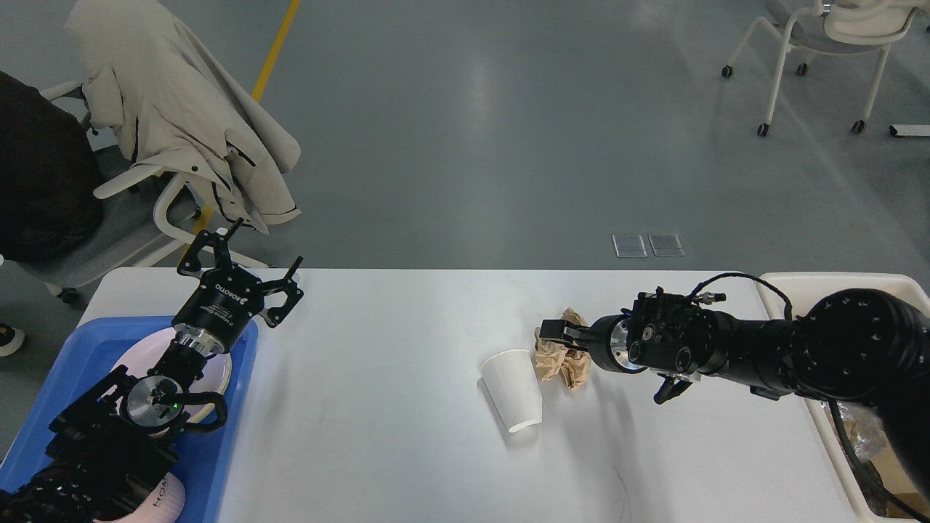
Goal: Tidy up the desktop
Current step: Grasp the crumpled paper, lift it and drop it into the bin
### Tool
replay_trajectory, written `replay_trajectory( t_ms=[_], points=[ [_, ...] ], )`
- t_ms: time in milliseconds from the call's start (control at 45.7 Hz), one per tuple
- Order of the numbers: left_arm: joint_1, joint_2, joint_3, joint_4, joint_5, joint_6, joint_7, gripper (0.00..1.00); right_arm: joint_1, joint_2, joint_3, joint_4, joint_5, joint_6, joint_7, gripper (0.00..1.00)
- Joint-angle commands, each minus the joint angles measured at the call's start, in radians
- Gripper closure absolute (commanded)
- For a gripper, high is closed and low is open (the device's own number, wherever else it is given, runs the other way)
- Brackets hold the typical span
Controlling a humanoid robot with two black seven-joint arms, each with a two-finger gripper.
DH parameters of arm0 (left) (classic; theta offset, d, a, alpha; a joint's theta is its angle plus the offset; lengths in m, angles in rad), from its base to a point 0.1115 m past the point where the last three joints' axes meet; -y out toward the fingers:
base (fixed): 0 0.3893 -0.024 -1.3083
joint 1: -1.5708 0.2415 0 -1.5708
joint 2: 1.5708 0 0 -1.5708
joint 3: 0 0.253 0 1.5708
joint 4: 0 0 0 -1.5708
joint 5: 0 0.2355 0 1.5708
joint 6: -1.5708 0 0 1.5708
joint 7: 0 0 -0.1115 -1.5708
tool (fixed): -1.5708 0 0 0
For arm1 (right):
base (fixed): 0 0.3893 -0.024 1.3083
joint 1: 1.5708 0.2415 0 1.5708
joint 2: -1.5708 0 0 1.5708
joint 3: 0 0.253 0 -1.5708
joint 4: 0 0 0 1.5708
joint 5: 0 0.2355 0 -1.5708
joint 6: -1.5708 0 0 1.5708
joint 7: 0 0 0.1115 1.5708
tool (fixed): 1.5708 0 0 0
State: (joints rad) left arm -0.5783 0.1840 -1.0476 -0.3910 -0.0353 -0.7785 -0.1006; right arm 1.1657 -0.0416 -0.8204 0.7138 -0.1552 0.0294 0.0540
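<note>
1. Head view: the white counter (378, 450) fills the foreground, and the right gripper (558, 333) has its fingers open over the crumpled brown paper (558, 359) near its middle.
2. A white paper cup (513, 389) lies tipped just beside it.
3. The left gripper (241, 263) hangs fingers apart over the blue tray (232, 436) and its plate (218, 370).
4. A cream bin (835, 287) sits at the right.

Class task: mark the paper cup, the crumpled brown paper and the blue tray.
Paper cup (513, 388), head view, on its side wall.
Crumpled brown paper (554, 361), head view, on its left lobe.
Blue tray (236, 407), head view, on its right rim.
</note>
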Motion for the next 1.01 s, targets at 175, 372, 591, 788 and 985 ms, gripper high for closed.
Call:
replay_trajectory(
  t_ms=[175,372,591,788,985],
  points=[
    [0.0,0.0,0.0,0.0,-0.002,0.001,-0.001,0.0,-0.021,0.006,0.001,-0.013,-0.017,-0.031,-0.002,0.79],
    [0.0,0.0,0.0,0.0,0.0,0.001,0.001,0.0,-0.021,-0.001,0.007,-0.011,-0.017,-0.032,-0.008,1.0],
    [0.0,0.0,0.0,0.001,0.0,-0.001,-0.001,0.0,-0.004,-0.018,0.007,-0.002,-0.015,-0.019,-0.014,1.0],
    [0.0,0.0,0.0,0.0,0.0,0.001,0.001,0.0,0.169,-0.162,-0.058,0.09,-0.041,0.079,-0.013,1.0],
    [0.0,0.002,0.0,0.0,0.0,-0.001,-0.001,0.0,0.69,-0.317,-0.246,0.203,-0.15,0.521,0.036,1.0]
  ],
)
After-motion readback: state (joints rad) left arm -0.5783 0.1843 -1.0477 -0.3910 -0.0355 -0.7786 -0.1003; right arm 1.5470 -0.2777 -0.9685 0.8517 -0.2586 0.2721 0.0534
